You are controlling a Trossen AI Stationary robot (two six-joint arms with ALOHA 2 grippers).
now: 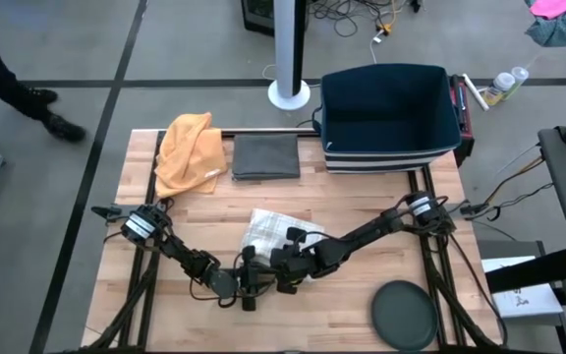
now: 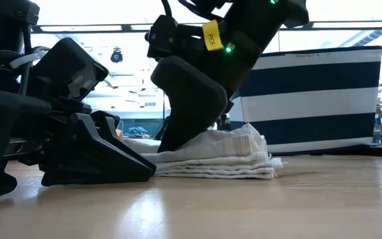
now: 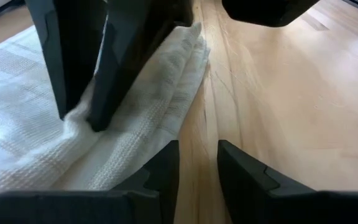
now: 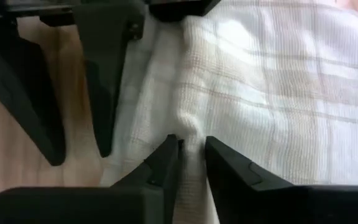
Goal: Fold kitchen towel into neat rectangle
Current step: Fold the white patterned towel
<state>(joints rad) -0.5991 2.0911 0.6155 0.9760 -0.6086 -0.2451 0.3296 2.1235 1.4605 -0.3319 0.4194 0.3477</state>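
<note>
The white kitchen towel lies folded in several layers on the wooden table, as the low view shows. My right gripper comes down on its near end and is closing on a raised ridge of the cloth. My left gripper lies low on the table just beside that end, open by a narrow gap with only bare wood between its fingers. One of its fingers stands right at the towel's edge. My right gripper has a raised ridge of the towel's top layer between its two fingers, not yet pinched, near the towel's near end. The fingers slant down from above. The rest of the towel lies flat on the table. My left gripper: whether its finger touches the towel's edge, I cannot tell.
An orange cloth and a folded grey cloth lie at the table's far side. A navy striped bin stands at the far right. A dark round disc lies near right. A person's feet show beyond the far left corner.
</note>
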